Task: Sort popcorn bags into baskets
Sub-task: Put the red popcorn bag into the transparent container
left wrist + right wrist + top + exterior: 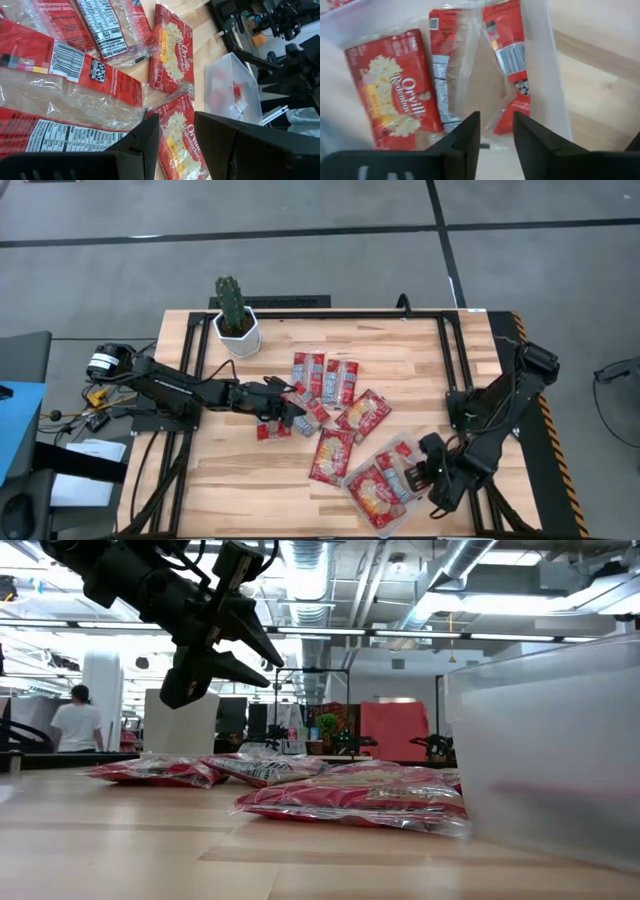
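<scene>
Your left gripper [285,412] hangs over the loose popcorn bags [325,380] near the middle of the tabletop [400,360], its jaws spread and holding nothing; the low view shows it lifted clear of the wood. Through its wrist camera you see clear-and-red packets with barcode panels [75,65] directly beneath the fingers [145,140], and a yellow-centred Orville bag [172,50] just beyond them.

The loose bags lie in a cluster: three narrow ones side by side toward the far edge, two wider red ones [362,414] nearer the middle, and a small packet [272,430] under the left gripper on the left side of the group. From the low view, the nearest bag [360,802] lies flat just beside the wall of the clear plastic tray [560,750].

That tray [352,478] sits near the front edge, toward the right corner, and already holds packets. Your right gripper [425,470] is over it, jaws parted and empty. Its wrist view shows an Orville Redenbacher bag [395,95] and a clear-fronted red packet [485,65] lying side by side inside the tray.

A white pot with a cactus [235,320] stands at the far left corner.
</scene>
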Controlling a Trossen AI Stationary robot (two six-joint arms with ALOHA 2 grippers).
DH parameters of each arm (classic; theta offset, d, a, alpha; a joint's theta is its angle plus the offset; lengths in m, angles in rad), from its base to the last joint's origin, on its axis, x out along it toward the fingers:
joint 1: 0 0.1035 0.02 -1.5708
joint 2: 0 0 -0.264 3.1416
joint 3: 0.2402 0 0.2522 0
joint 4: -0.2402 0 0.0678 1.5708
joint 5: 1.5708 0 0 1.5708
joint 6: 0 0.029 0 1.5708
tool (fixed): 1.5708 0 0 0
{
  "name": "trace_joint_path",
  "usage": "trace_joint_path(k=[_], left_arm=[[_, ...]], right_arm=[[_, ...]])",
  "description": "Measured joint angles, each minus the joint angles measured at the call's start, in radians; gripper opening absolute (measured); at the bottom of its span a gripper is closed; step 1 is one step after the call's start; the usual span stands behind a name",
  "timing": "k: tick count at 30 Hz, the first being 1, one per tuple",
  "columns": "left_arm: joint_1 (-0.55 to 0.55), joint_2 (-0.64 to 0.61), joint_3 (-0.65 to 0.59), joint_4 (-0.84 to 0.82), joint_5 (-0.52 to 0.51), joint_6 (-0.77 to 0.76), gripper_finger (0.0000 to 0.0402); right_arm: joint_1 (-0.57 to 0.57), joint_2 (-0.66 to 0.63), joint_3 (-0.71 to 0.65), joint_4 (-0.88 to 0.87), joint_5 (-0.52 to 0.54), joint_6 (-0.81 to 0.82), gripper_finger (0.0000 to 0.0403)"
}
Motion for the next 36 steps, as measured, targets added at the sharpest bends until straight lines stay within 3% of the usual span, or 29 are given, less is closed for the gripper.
trace_joint_path(k=[5,10,14,20,23,29,36], left_arm=[[0.013,0.0,0.0,-0.013,-0.004,0.027,0.0111],[0.095,-0.057,-0.001,-0.13,0.14,0.096,0.0111],[0.131,-0.175,0.001,-0.285,0.225,0.141,0.0111],[0.103,-0.388,0.01,-0.67,0.057,0.003,0.0111],[0.067,-0.432,0.01,-0.738,-0.025,-0.075,0.0111],[-0.012,-0.388,0.011,-0.581,-0.084,-0.054,0.0111],[-0.063,-0.196,0.011,-0.444,-0.159,-0.035,0.0068]], right_arm=[[-0.031,-0.063,0.0,-0.032,0.005,-0.044,0.0169],[-0.108,-0.104,0.0,-0.019,0.062,-0.146,0.0184],[-0.199,-0.104,0.0,0.023,0.097,-0.292,0.0188],[-0.417,-0.073,0.0,0.141,0.158,-0.627,0.0189],[-0.544,-0.052,0.0,0.293,0.164,-0.862,0.0192],[-0.759,0.037,0.0,0.611,0.046,-1.222,0.0212],[-0.915,0.203,0.0,0.823,-0.182,-1.319,0.023]])
